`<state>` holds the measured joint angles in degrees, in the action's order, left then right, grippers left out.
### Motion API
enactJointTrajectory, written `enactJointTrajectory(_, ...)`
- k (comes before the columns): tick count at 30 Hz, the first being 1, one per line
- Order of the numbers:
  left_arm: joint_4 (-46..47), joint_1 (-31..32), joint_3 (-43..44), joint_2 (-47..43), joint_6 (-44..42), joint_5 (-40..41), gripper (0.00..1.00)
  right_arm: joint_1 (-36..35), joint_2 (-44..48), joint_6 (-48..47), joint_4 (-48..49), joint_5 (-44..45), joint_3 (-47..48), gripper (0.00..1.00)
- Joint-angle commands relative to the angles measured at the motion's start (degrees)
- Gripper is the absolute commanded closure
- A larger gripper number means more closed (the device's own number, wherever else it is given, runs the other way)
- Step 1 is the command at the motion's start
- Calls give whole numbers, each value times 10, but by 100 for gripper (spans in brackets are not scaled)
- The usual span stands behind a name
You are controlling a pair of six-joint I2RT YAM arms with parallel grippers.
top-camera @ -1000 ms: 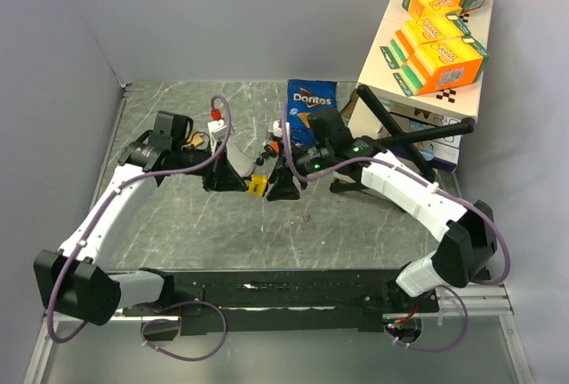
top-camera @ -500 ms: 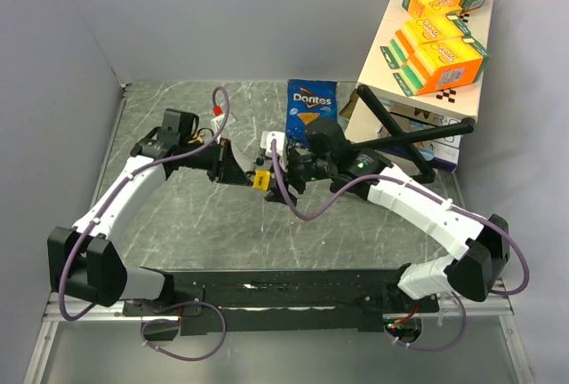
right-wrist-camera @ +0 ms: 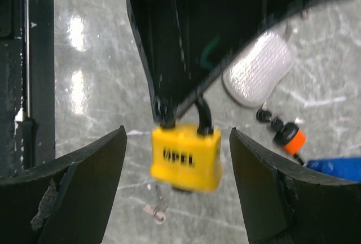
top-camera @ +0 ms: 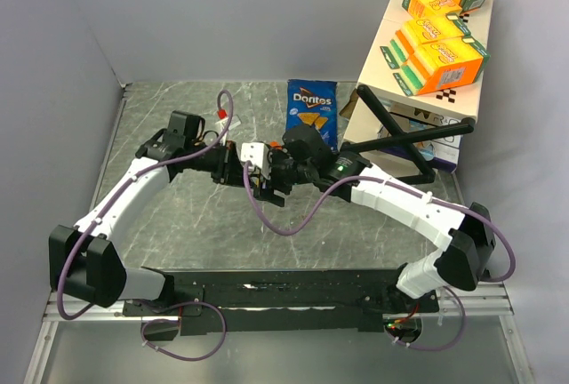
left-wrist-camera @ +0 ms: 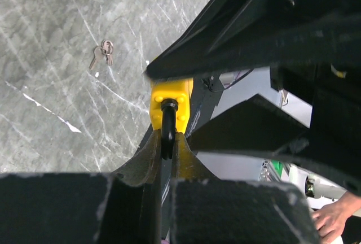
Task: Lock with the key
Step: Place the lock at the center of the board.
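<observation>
A yellow padlock [right-wrist-camera: 185,156] with a black shackle hangs in the air, above the grey marble table. My left gripper [left-wrist-camera: 167,145] is shut on the shackle, and the padlock body [left-wrist-camera: 171,105] sticks out beyond its fingertips. My right gripper [right-wrist-camera: 177,142] is open, with one finger on each side of the padlock body and not touching it. In the top view the two grippers meet mid-table, left gripper [top-camera: 233,168] against right gripper [top-camera: 260,172]. A small bunch of keys [left-wrist-camera: 102,52] lies on the table under the padlock, also seen as the keys [right-wrist-camera: 155,210] in the right wrist view.
A Doritos bag [top-camera: 311,108] lies behind the grippers. A cardboard box [top-camera: 418,91] with orange cartons [top-camera: 440,51] and a black stand [top-camera: 404,135] sit at the back right. A silvery oval pouch [right-wrist-camera: 258,69] and an orange-and-black object lie nearby.
My right arm has swung left to the padlock and its jaws have widened around it. The left arm has shifted slightly right, still holding the shackle.
</observation>
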<state>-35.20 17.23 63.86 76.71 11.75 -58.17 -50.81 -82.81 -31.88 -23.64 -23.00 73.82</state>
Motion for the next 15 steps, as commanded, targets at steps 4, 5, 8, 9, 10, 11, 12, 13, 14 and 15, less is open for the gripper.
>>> enactJointTrajectory(4,22,4,8,-12,9,-15,99,-7,-15,-35,28,-24,37,22)
enactJointTrajectory(5,22,3,9,-13,9,-14,99,-7,-16,-39,25,-24,37,23)
enactJointTrajectory(8,16,3,9,-12,9,-12,99,-10,-19,-48,16,-17,36,27)
enactJointTrajectory(9,15,3,7,-12,8,-11,99,-9,-19,-51,15,-15,31,27)
enactJointTrajectory(10,12,3,8,-11,7,-9,99,-9,-18,-55,11,-14,27,27)
enactJointTrajectory(11,12,3,9,-11,7,-6,99,-9,-17,-63,9,-12,23,27)
enactJointTrajectory(12,13,3,8,-9,11,-4,99,-8,-16,-66,6,-12,15,28)
enactJointTrajectory(13,15,3,8,-9,15,-1,99,-8,-14,-68,3,-12,12,29)
enactJointTrajectory(14,16,3,9,-7,19,-1,99,-7,-14,-68,0,-10,8,29)
enactJointTrajectory(15,17,3,10,-8,18,-2,99,-8,-12,-68,-1,-9,2,30)
